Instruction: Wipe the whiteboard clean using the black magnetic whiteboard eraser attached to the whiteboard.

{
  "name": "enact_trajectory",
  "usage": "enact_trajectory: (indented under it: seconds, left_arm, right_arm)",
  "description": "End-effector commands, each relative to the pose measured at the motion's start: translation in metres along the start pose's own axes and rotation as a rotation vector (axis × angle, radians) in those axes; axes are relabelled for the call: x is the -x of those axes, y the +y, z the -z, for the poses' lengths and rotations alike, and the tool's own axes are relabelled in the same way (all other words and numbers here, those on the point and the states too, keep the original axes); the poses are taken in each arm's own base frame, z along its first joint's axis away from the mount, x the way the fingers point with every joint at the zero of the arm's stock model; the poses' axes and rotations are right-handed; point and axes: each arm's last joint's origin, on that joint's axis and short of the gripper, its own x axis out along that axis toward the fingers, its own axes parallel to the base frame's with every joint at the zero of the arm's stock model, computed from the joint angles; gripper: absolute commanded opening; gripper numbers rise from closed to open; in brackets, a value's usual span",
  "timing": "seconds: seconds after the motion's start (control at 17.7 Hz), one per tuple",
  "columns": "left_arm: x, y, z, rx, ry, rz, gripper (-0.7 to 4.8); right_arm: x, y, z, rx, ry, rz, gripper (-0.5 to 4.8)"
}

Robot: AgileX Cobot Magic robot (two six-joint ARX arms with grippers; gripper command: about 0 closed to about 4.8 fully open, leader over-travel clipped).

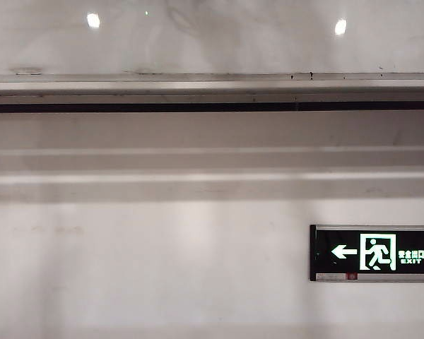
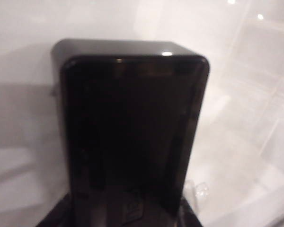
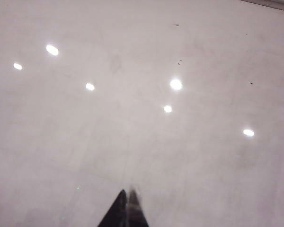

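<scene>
The left claw (image 2: 128, 215) was clamped on the small glossy black magnetic whiteboard eraser (image 2: 132, 132), held against the wide glossy white whiteboard (image 2: 246, 118). A tilted face could have skipped the grey smudges. The right claw (image 3: 128, 198) hung pinched together, empty, near the board. Nothing blocked it; below the whiteboard sat a green-lit exit sign (image 1: 373, 253).

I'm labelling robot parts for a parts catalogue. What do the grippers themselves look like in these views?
Little shows. The right gripper appears as two slim black fingers tapering to points, pressed together. Of the left gripper only dark black parts show at the picture's edge, plus a small clear plastic piece beside them. No cables or markings are visible, and neither arm appears in the exterior view.
</scene>
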Motion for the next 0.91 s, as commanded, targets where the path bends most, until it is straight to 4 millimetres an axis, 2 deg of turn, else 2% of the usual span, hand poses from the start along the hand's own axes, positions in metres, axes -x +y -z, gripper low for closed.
enact_trajectory:
  seconds: [0.06,0.11,0.23,0.28,0.34,0.4,0.57,0.79,0.85,0.91]
  left_arm:
    - [0.007,0.017,-0.011,0.053,-0.037,-0.017,1.1]
    - [0.009,0.025,-0.014,0.057,-0.038,-0.027,1.1]
    - [0.009,0.028,-0.015,0.051,-0.057,-0.059,1.14]
    - [0.01,0.028,-0.017,0.039,-0.071,-0.067,1.4]
    - [0.01,0.028,-0.018,0.037,-0.09,-0.066,2.27]
    - [0.009,0.027,-0.019,0.037,-0.105,-0.076,2.41]
    - [0.009,0.023,-0.019,0.043,-0.124,-0.139,2.41]
    - [0.008,0.019,-0.019,0.048,-0.128,-0.129,2.49]
    - [0.008,0.019,-0.019,0.048,-0.129,-0.127,2.79]
    - [0.008,0.018,-0.019,0.048,-0.132,-0.126,3.49]
  right_arm:
    - [0.002,-0.004,-0.003,-0.013,-0.013,0.009,-0.05]
    - [0.002,-0.003,-0.003,-0.013,-0.012,0.009,-0.05]
    - [0.002,-0.003,-0.003,-0.024,-0.013,0.009,-0.05]
    - [0.002,-0.003,-0.003,-0.032,-0.012,0.008,-0.05]
    - [0.002,-0.003,-0.003,-0.032,-0.012,0.008,-0.05]
    - [0.002,-0.003,-0.003,-0.031,-0.012,0.008,-0.05]
    - [0.002,-0.003,-0.004,-0.033,-0.013,0.006,-0.05]
    - [0.005,0.002,-0.008,-0.054,-0.018,-0.019,-0.05]
    - [0.005,0.002,-0.007,-0.052,-0.016,-0.02,-0.05]
    - [0.005,0.002,-0.007,-0.052,-0.016,-0.02,-0.05]
